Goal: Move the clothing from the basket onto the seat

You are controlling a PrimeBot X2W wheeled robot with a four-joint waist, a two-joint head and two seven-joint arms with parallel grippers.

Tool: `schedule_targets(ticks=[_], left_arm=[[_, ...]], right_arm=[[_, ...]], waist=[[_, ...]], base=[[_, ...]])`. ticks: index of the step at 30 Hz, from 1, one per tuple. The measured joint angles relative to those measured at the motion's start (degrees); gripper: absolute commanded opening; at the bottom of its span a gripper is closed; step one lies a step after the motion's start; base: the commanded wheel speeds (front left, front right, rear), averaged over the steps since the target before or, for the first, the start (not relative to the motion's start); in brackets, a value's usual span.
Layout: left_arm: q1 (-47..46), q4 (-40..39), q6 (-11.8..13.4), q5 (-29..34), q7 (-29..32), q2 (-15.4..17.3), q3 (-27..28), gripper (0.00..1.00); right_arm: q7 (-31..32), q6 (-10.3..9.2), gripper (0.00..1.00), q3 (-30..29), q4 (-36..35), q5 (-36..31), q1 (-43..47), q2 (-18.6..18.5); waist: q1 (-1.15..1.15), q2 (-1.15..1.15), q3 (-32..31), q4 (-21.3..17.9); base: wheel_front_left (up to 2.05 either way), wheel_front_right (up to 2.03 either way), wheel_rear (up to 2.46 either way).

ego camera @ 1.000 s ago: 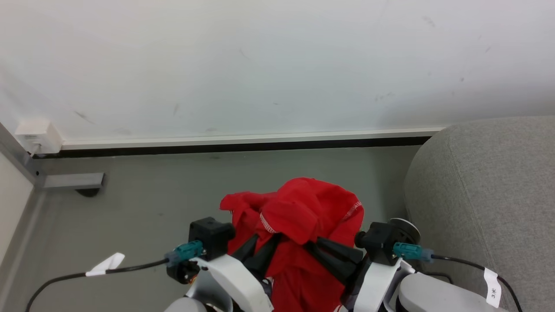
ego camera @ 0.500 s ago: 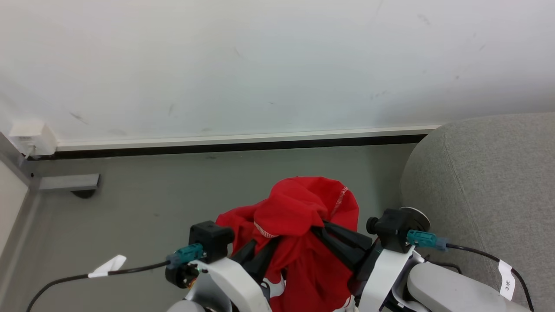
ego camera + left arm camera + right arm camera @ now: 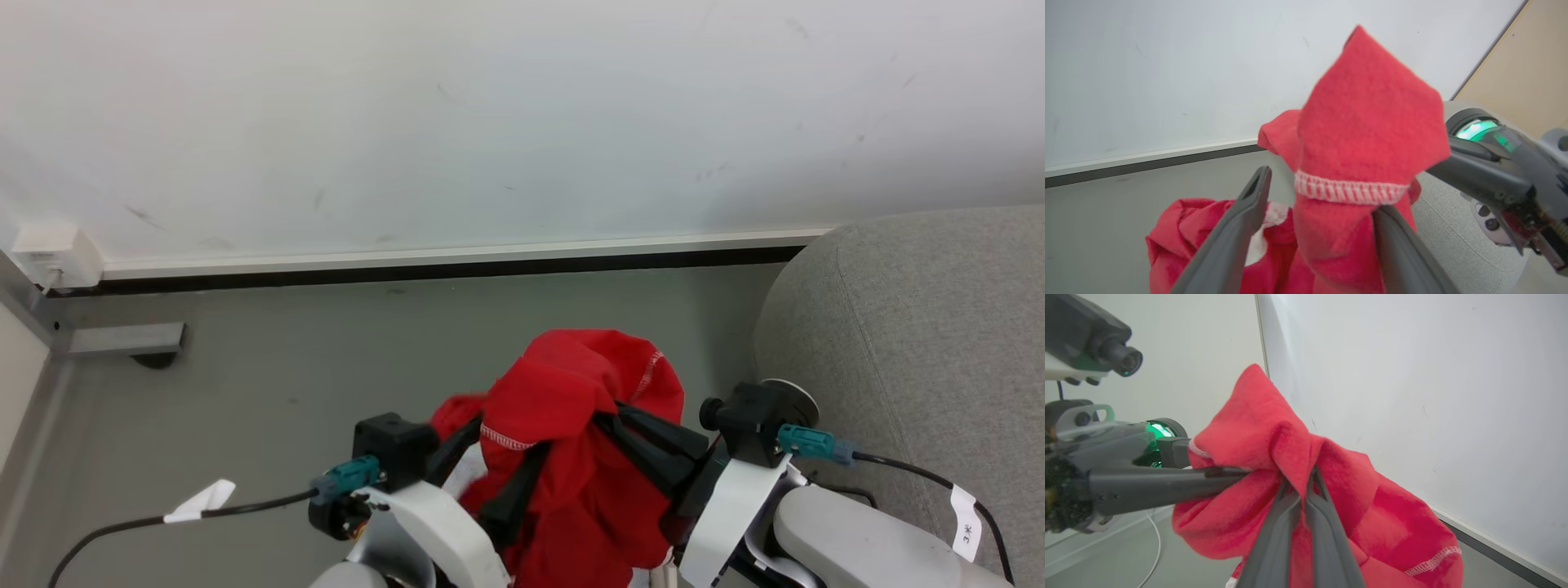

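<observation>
head view: red garment (image 3: pixel 584 384) held aloft over the floor (image 3: pixel 286 384), pinched in the closed right gripper (image 3: pixel 1300 488); left gripper (image 3: pixel 1321 192) gapes wide (cloth merely draped across it). grey seat (image 3: pixel 922 327) lies at 3 o'clock, nearer the right gripper.

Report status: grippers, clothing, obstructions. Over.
Right gripper shut on clothing, held up above floor. Left gripper open, clothing draped in it. Seat to the right, nothing between.
</observation>
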Motion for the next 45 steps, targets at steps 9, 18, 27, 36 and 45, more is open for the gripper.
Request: schedule_targets(ticks=[9,18,27,36,45], left_arm=[[-0.1,0.4,0.2,-0.1,-0.2,0.1,-0.1,1.0],[0.0,0.0,0.6,-0.1,-0.7,0.4,-0.3,1.0],[0.1,-0.9,0.7,-0.1,-1.2,0.7,-0.5,1.0],[0.4,-1.5,1.0,-0.1,-1.5,1.0,-0.9,1.0],[0.5,-1.6,1.1,-0.1,-2.2,0.9,-1.5,1.0]], right_arm=[[0.0,0.0,0.0,-0.8,-0.3,-0.3,0.0,-0.2],[0.0,0.0,0.0,-2.9,-1.1,-1.0,0.5,-1.5],[0.0,0.0,0.0,-5.9,-1.2,-1.3,1.2,-3.9],[0.0,0.0,0.0,-11.7,-2.7,-2.2,2.2,-7.8],[0.0,0.0,0.0,-18.2,-5.1,-3.6,3.0,-13.7]], waist=[[0.0,0.0,-0.3,-0.2],[0.0,0.0,-0.7,-1.2],[0.0,0.0,-0.8,-4.3],[0.0,0.0,-1.0,-8.5],[0.0,0.0,-1.4,-13.0]], base=[[0.0,0.0,0.0],[0.0,0.0,0.0],[0.0,0.0,0.0],[0.0,0.0,0.0],[0.0,0.0,0.0]])
